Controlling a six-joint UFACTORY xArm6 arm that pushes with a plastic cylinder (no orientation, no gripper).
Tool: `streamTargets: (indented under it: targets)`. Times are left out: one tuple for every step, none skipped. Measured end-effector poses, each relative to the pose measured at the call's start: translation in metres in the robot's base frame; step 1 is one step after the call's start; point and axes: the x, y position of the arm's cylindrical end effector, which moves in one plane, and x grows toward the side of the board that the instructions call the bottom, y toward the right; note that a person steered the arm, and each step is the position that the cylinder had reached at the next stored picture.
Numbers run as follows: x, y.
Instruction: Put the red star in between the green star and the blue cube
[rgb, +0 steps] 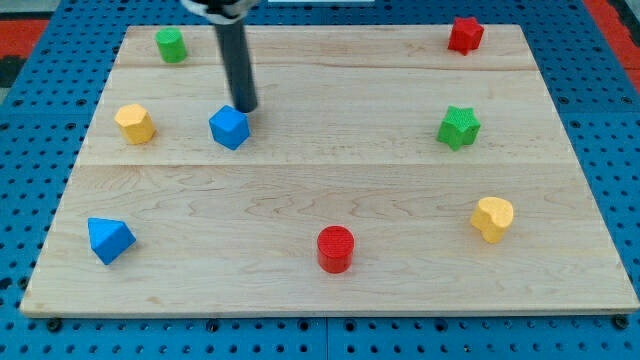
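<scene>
Nearest, a red cylinder block (335, 248) sits on the pale wooden desk (300, 190). Midway, my tip (245, 107) touches the blue cube (229, 127) at its upper right, well left of the green star (458, 127). Farthest, the red star (465, 34) lies top right; my gripper shows.

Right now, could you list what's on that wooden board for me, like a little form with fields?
Surface: pale wooden board on blue pegboard
My tip: just above the blue cube, at or near touching
Red star: view's top right, untouched
Green star: view's right
Other blocks: green cylinder, yellow hexagonal block, blue triangular block, red cylinder, yellow heart-like block
</scene>
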Motion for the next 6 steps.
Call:
streamTargets:
  targets:
    - [-0.024,0.118]
    - [-0.029,0.245]
    - [-0.030,0.359]
    - [-0.101,0.382]
    - [-0.152,0.332]
    - [-0.142,0.281]
